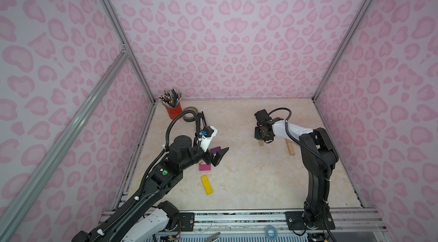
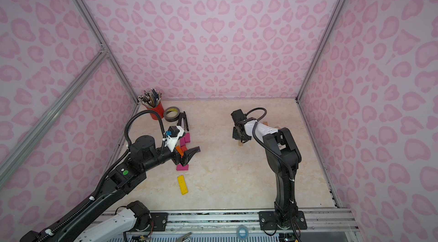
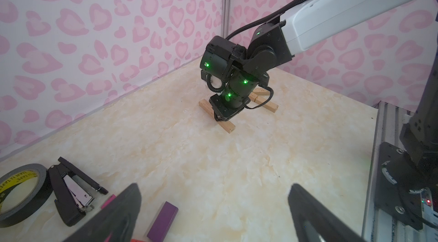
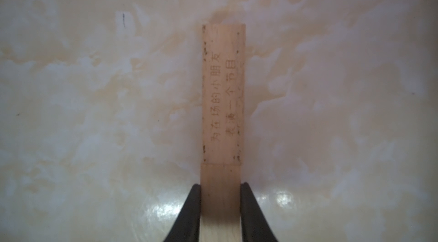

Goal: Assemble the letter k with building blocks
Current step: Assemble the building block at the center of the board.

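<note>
Stem placement, apparently: the right gripper point(image 4: 221, 186) clamps a plain block point(image 4: 220, 173) butted against the engraved block point(image 4: 222, 91). Next, release without shifting it. The left gripper point(image 3: 214, 186) stands apart.

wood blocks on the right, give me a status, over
Right gripper: jaws shut on plain wood block, end to end with lettered block. Left gripper: jaws open, empty. Nothing in the way.
</note>
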Controlling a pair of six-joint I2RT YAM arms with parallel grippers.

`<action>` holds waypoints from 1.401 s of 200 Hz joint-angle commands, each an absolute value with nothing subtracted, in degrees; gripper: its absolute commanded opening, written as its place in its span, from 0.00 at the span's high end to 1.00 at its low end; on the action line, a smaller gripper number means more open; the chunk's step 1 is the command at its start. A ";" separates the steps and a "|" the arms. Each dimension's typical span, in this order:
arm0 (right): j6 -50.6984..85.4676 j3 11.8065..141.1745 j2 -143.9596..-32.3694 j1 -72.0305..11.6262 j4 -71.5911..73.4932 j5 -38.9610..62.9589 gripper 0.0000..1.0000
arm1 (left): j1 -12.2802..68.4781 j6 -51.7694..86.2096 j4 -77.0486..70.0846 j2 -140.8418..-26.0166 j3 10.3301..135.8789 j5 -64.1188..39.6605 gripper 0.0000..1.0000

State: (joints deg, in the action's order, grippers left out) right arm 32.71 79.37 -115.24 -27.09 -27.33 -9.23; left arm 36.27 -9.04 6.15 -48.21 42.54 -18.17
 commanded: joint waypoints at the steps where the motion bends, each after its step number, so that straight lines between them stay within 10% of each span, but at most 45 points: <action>1: 31.82 79.63 -115.84 -27.16 -28.72 -9.97 0.73 | 36.21 -9.31 5.39 -48.34 42.59 -18.11 0.01; 280: 32.27 80.86 -116.68 -27.03 -29.41 -10.46 0.67 | 36.19 -9.32 5.38 -48.60 42.52 -18.16 0.01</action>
State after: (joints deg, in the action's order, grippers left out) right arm 31.92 80.49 -116.05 -26.98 -28.38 -10.20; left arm 36.27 -9.06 6.13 -48.73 42.54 -18.04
